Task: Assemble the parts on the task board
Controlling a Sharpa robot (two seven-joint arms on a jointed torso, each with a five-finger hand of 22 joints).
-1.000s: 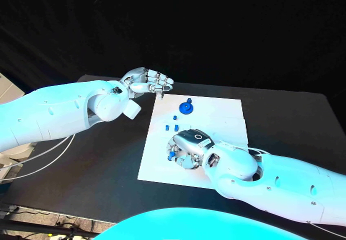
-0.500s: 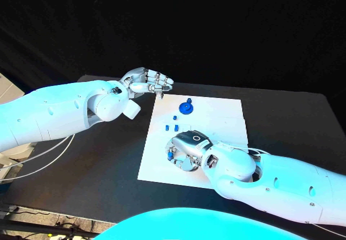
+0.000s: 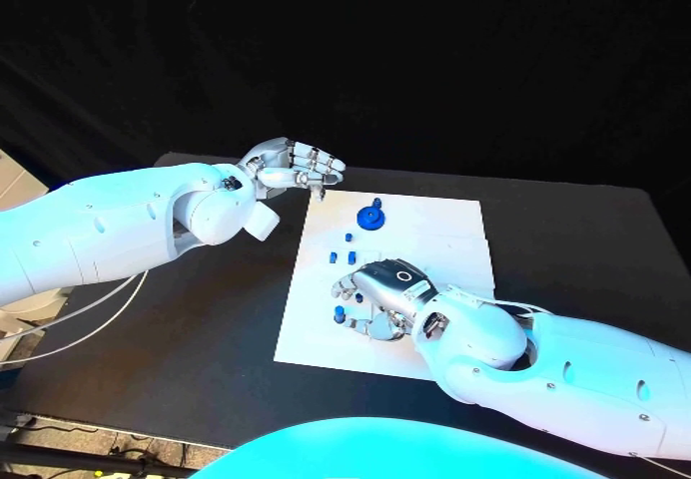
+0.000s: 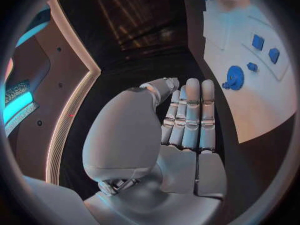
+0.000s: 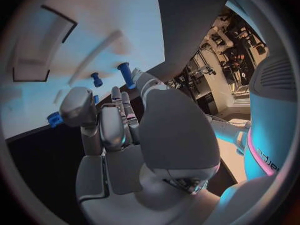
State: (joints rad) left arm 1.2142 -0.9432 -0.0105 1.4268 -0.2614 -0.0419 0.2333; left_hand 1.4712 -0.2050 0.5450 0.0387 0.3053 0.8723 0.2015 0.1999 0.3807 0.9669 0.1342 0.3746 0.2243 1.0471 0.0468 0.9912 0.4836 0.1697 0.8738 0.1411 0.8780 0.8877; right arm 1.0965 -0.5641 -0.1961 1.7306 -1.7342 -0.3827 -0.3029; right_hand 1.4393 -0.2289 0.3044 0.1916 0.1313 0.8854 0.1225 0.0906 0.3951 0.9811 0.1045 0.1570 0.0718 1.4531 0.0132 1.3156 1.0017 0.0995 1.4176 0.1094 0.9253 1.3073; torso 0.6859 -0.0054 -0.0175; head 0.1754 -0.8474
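The white task board point(image 3: 432, 239) lies in the middle of the black table. A round blue part point(image 3: 373, 215) point(image 4: 235, 77) stands near its far end, with three small blue parts point(image 3: 345, 251) point(image 4: 257, 41) just nearer. My right hand point(image 3: 380, 299) point(image 5: 119, 125) hovers over the board's near half, fingers curled down. A small blue part point(image 3: 340, 315) shows at its fingertips, not pinched there as far as I can see. Two blue pegs point(image 5: 125, 74) stand on the board beyond that hand. My left hand point(image 3: 296, 164) point(image 4: 184, 120) hovers by the board's far left corner, fingers curled in on nothing.
The black table point(image 3: 216, 329) runs wide on both sides of the board. My left forearm point(image 3: 130, 225) crosses the table's left part, and my right forearm point(image 3: 561, 364) covers its near right. Cables point(image 3: 72, 319) hang at the left edge.
My right hand has barely shifted, and the small blue part at its fingertips has stayed about where it was. The left hand has barely moved.
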